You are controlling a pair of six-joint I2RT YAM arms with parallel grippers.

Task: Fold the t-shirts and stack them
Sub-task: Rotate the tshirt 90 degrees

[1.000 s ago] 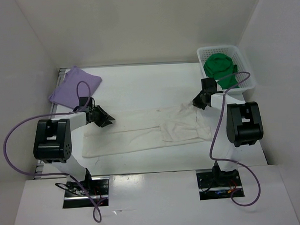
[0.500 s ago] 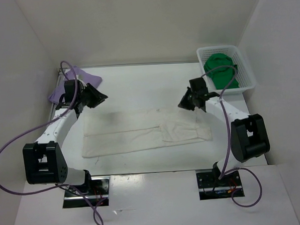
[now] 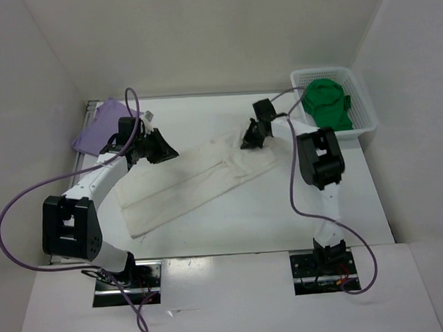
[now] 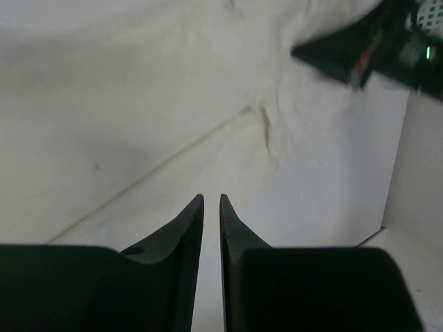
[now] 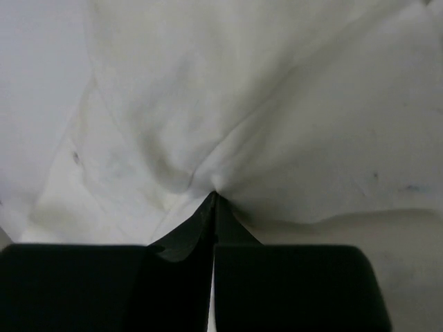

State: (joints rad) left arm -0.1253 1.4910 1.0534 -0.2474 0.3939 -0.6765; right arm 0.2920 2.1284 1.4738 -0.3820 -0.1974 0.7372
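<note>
The cream t-shirt lies flattened and slanted across the table, from near left to far right. My right gripper is at its far right end, shut on the cloth. In the right wrist view the cream t-shirt puckers right at the closed tips of the gripper. My left gripper hangs over the shirt's far left edge. Its jaws stand a narrow slit apart over the cream t-shirt, with nothing seen between them. The lavender t-shirt lies folded at the back left. The green t-shirt sits bunched in the basket.
A white mesh basket stands at the back right corner. White walls close the table in at the back and on both sides. The right arm shows dark at the upper right of the left wrist view. Purple cables loop off both arms.
The right gripper closed on the cream shirt's right end and dragged it back and left, so the shirt now lies slanted. The left gripper shifted right, its jaws narrowing.
</note>
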